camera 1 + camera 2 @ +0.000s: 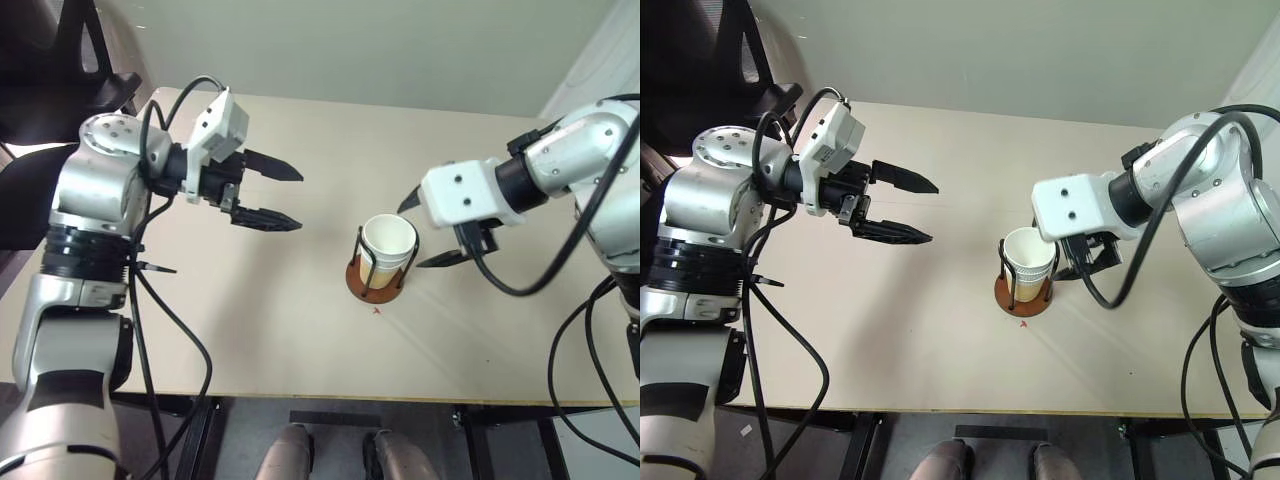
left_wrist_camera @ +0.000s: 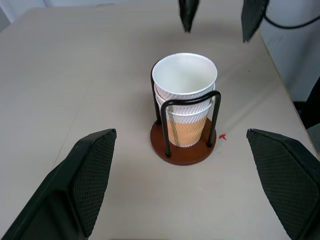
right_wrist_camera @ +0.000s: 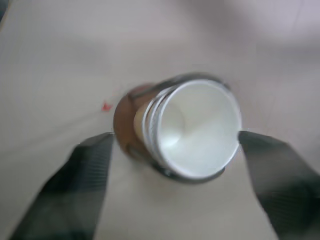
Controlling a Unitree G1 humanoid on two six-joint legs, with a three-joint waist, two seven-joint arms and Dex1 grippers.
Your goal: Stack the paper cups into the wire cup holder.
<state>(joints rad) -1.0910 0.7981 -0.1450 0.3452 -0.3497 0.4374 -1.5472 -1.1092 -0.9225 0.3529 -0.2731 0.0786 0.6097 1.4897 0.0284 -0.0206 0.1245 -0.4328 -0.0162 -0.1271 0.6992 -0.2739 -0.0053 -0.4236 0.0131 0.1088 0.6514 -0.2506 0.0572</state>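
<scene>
Left wrist view: red mark (image 2: 222, 136) beside wire cup holder (image 2: 184, 150).

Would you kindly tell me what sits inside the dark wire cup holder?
Nested white paper cups stand inside the wire cup holder; the lower cups' insides are covered.

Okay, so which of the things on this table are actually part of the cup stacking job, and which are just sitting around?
Part of the job:
- paper cups, nested in a stack inside the holder
- wire cup holder, standing on the table
- right gripper, open beside the stack
- left gripper, open, away from the holder

Just there:
- table
- small red mark on the table by the holder
</scene>
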